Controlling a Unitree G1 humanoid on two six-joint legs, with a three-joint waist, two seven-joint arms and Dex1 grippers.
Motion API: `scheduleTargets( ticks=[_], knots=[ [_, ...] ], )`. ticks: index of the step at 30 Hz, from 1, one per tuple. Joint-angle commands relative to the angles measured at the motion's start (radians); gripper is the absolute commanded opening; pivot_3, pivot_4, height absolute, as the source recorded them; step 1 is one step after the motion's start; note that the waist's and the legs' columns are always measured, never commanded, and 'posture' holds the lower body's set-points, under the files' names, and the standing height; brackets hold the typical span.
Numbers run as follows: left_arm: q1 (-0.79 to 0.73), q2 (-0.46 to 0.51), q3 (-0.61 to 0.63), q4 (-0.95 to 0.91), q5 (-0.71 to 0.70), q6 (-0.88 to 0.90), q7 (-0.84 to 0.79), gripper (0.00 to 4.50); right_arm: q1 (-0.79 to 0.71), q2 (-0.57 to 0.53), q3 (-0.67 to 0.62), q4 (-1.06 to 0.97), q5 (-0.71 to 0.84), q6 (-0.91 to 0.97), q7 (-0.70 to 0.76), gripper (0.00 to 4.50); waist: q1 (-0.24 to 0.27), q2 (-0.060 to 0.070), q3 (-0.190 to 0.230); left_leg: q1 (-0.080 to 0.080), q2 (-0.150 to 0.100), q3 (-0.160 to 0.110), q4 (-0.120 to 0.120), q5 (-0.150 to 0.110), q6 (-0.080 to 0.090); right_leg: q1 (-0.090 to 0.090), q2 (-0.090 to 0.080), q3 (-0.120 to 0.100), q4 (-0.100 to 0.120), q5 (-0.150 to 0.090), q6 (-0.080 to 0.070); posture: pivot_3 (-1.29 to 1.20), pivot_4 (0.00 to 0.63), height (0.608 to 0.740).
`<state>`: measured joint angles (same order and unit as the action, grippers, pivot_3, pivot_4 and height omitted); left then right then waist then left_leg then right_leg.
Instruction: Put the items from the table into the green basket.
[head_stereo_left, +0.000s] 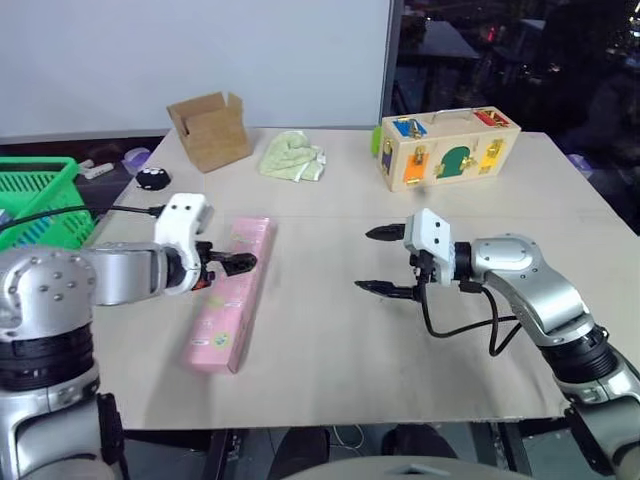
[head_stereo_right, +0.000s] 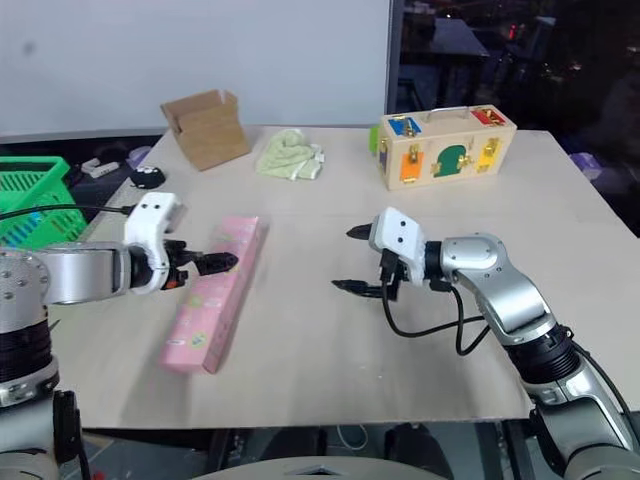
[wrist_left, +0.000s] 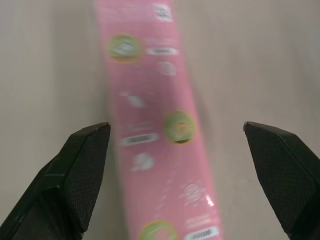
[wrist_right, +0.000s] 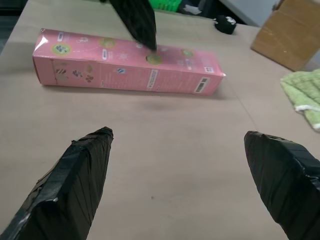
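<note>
A long flat pink carton with small round green marks lies on the beige table, left of the middle. My left gripper hovers just over the carton's middle, pointing down at it. In the left wrist view its fingers stand open, one on each side of the carton. My right gripper hangs open over bare table to the carton's right, pointing toward it and holding nothing. The green basket stands off the table's far left edge.
At the back of the table sit an open cardboard box, a crumpled green cloth and a wooden latch box. A small black object lies near the left edge by the basket.
</note>
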<state>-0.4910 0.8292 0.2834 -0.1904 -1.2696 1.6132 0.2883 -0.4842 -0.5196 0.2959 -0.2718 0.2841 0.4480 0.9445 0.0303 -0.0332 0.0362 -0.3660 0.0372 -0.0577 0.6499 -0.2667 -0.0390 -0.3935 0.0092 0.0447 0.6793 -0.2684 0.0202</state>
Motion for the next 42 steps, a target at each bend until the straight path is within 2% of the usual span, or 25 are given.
scheduleTargets(
  ticks=[1, 6, 16, 24, 30, 35, 42],
  knots=[
    [-0.045, -0.013, -0.049, 0.059, -0.078, 0.001, 0.142, 4.42, 0.009, -0.001, -0.038, -0.071, 0.021, 0.019, -0.023, 4.50, -0.012, 0.000, 0.000, 0.000, 0.000, 0.000, 0.000, 0.000, 0.000, 0.000, 0.000, 0.000, 0.000, 0.000, 0.000, 0.05, 0.000, 0.740],
    [-0.065, -0.027, -0.091, 0.095, -0.094, 0.001, 0.302, 4.42, 0.051, -0.031, -0.060, -0.146, 0.084, 0.028, 0.014, 4.50, -0.019, 0.001, 0.001, 0.000, -0.001, 0.000, 0.000, 0.000, 0.000, 0.000, -0.001, 0.000, 0.000, 0.000, 0.000, 0.01, 0.011, 0.740],
    [-0.068, -0.020, -0.114, 0.068, -0.054, 0.001, 0.386, 4.42, 0.057, -0.019, -0.044, -0.157, 0.077, 0.027, -0.011, 4.50, -0.040, 0.002, 0.001, 0.001, -0.001, 0.000, 0.000, 0.000, 0.000, 0.001, 0.000, 0.001, 0.000, 0.000, 0.000, 0.01, 0.011, 0.740],
    [-0.064, -0.034, -0.081, 0.054, -0.056, 0.001, 0.403, 4.42, 0.040, -0.010, -0.035, -0.129, 0.064, 0.007, -0.007, 4.50, -0.041, 0.002, 0.001, 0.001, -0.001, 0.000, 0.000, 0.000, 0.000, 0.001, 0.000, 0.000, 0.000, 0.000, 0.000, 0.03, 0.003, 0.740],
    [-0.039, -0.082, -0.052, 0.097, -0.054, 0.001, 0.413, 4.42, 0.036, -0.012, -0.032, -0.120, 0.053, -0.003, 0.000, 4.50, -0.040, 0.002, 0.001, 0.001, -0.002, 0.000, 0.000, 0.000, 0.000, 0.001, -0.001, 0.000, 0.000, 0.000, 0.000, 0.03, 0.001, 0.740],
    [-0.041, -0.122, -0.055, 0.146, 0.015, 0.001, 0.389, 4.42, 0.039, -0.014, -0.032, -0.122, 0.052, -0.001, 0.006, 4.50, -0.040, 0.002, 0.001, 0.001, -0.002, 0.000, 0.000, 0.000, 0.000, 0.001, -0.001, 0.000, 0.000, 0.000, 0.000, 0.03, 0.004, 0.740],
    [-0.024, -0.129, -0.081, 0.182, 0.154, 0.001, 0.301, 4.42, 0.049, -0.011, -0.036, -0.132, 0.056, 0.001, 0.007, 4.50, -0.042, 0.002, 0.001, 0.001, -0.002, 0.000, 0.000, 0.000, 0.000, 0.001, -0.001, 0.000, -0.001, 0.000, 0.000, 0.01, 0.011, 0.740]
  ],
)
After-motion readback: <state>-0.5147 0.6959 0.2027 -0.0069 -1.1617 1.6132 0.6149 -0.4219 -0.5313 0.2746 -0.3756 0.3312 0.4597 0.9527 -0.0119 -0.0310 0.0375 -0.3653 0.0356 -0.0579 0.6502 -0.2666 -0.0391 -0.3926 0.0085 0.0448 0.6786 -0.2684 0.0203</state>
